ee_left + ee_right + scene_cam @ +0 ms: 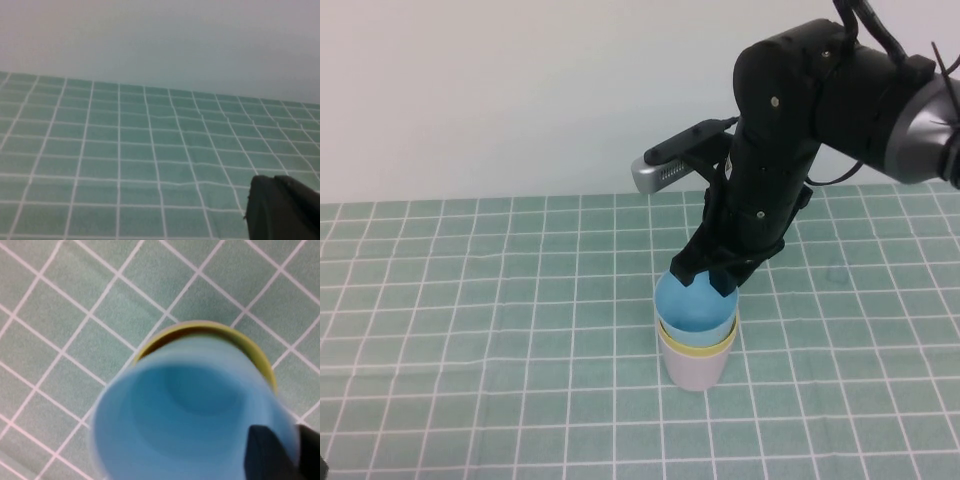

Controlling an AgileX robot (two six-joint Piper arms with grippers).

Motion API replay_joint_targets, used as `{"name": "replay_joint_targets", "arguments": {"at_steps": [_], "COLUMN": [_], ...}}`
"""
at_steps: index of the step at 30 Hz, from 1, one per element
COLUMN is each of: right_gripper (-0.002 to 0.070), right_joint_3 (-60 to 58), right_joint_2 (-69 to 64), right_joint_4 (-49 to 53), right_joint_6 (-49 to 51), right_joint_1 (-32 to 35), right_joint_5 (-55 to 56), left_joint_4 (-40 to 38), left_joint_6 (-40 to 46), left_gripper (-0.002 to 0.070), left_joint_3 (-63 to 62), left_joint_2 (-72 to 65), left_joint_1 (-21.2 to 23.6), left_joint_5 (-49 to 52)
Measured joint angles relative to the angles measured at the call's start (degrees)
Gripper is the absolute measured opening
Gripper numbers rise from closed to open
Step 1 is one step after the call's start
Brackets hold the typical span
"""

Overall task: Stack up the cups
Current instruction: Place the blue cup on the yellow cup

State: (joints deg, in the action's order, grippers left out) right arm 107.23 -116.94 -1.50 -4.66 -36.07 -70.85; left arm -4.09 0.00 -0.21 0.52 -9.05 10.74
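The left gripper [282, 207] shows only as a dark, blurred piece at the edge of the left wrist view, over bare surface [125, 150]; whether its jaws are wide or narrow I cannot tell, and the high view does not show it.

The three cups stand nested upright as one stack. The pale pink cup [694, 368] is at the bottom, resting on the surface. The yellow cup [697, 345] sits inside it, visible only as a thin band of rim. The light blue cup [693, 305] is on top and rises above the yellow rim, its open mouth facing up.

The right gripper [705, 278] reaches down from the black arm onto the far rim of the light blue cup, its jaws set narrowly at that rim and opening to let go of it. A silver wrist camera [665, 170] juts from the arm above the stack.

The right wrist view looks straight down into the light blue cup [195, 415], with the yellow cup [250, 347] peeking as an arc behind it and one dark fingertip [267, 452] at the blue wall.

The surface [470, 300] around the stack is a green cloth ruled with white grid lines. Beyond the stack a plain pale wall [520, 90] rises.
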Motion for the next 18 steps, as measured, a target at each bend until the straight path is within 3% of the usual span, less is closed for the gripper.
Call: {"name": "replay_joint_targets", "arguments": {"at_steps": [4,8,15,18], "right_gripper": [0.0256,0.0351,0.0367,0.0289], "right_joint_3": [0.00,0.00,0.49,0.74], "right_joint_2": [0.00,0.00,3.29,6.93], "right_joint_4": [0.00,0.00,0.00,-0.02], "right_joint_6": [0.00,0.21,0.44,1.61], "right_joint_1": [0.00,0.00,0.00,0.00], "right_joint_5": [0.10,0.10,0.10,0.10], "left_joint_4": [-6.03,-8.35,-6.97,-6.16], "left_joint_6": [0.00,0.87,4.58,5.43], "left_gripper": [-0.0001,-0.0001,-0.0001,-0.0001], "left_joint_3": [0.25,0.25,0.25,0.25], "left_joint_2": [0.00,0.00,0.00,0.00], "left_joint_1": [0.00,0.00,1.82,5.13], "left_joint_5": [0.33,6.30,9.25,9.82]}}
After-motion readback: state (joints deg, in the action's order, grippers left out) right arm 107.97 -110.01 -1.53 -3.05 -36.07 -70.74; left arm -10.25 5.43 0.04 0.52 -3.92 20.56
